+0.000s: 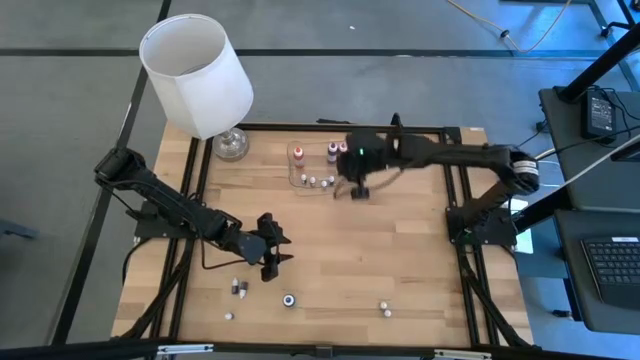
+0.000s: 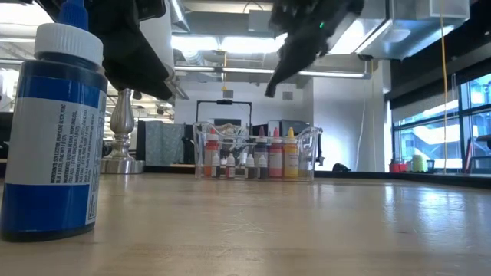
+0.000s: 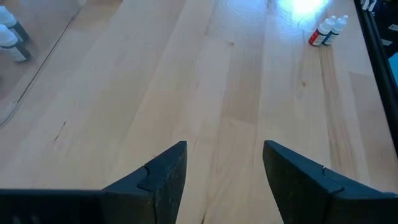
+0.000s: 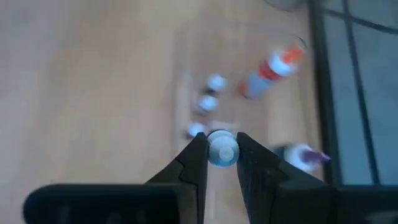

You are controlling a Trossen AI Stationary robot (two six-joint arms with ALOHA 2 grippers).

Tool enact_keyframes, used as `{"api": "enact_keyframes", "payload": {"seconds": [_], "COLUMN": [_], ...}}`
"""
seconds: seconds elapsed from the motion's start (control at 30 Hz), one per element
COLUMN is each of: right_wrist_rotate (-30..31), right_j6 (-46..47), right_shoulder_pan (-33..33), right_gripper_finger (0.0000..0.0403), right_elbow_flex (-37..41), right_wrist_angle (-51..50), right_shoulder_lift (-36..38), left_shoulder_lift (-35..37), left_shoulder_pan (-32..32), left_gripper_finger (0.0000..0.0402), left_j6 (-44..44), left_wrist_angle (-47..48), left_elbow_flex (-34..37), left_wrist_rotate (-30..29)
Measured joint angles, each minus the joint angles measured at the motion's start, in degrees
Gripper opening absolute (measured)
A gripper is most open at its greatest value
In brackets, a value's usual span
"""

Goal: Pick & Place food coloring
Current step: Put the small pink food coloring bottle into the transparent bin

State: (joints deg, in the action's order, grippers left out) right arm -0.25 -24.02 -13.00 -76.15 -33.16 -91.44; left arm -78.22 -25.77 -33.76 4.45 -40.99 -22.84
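1. Your right gripper [image 4: 217,151] is up over the clear tray [image 1: 300,180] at the far side of the bench [image 1: 400,250], just beside the lamp [image 1: 197,75].
2. Its jaws are clamped on a small bottle [image 4: 222,149] with a pale blue cap, seen end-on between the fingers [image 4: 189,165] in the right wrist view.
3. Below it, inside the tray, you've got more food coloring: an orange bottle [image 4: 272,70] standing upright, a purple one [image 4: 303,157] and a few tiny whitish ones [image 4: 208,102].
4. From the low view, the tray holds a row of upright bottles [image 2: 261,159], red through yellow.
5. Your left gripper [image 1: 272,250] sits over bare bench at the near left, jaws apart with nothing between them.
6. Loose bottles wait near the front edge: a pair [image 1: 240,289] just beside your left gripper, a blue-capped one [image 1: 288,299], and another pair [image 1: 385,309] to the right.
7. A big blue bottle [image 2: 52,130] stands right at the low camera.
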Motion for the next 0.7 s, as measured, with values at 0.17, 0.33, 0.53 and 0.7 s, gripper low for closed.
{"api": "enact_keyframes", "payload": {"seconds": [0.17, 0.33, 0.53, 0.7], "right_wrist_rotate": [-3.0, -5.4, -5.4, -5.4], "right_j6": [-1.8, -2.9, -4.8, -4.8], "right_shoulder_pan": [-5.6, -8.3, -9.0, -9.0], "right_gripper_finger": [0.0073, 0.0075, 0.0076, 0.0077], "right_elbow_flex": [0.1, 0.1, 0.1, 0.1], "right_wrist_angle": [-3.4, -3.2, -2.2, -1.2], "right_shoulder_lift": [-4.3, -9.9, -15.3, -17.0], "left_shoulder_lift": [0.0, 0.0, 0.0, 0.0], "left_shoulder_pan": [0.0, 0.0, 0.0, 0.0], "left_gripper_finger": [0.0205, 0.0205, 0.0205, 0.0205], "left_j6": [0.0, 0.0, 0.8, 1.1], "left_wrist_angle": [0.0, 0.0, 0.0, 0.0], "left_elbow_flex": [0.0, 0.0, 0.0, 0.0], "left_wrist_rotate": [-1.2, -1.5, -1.6, -1.6]}}
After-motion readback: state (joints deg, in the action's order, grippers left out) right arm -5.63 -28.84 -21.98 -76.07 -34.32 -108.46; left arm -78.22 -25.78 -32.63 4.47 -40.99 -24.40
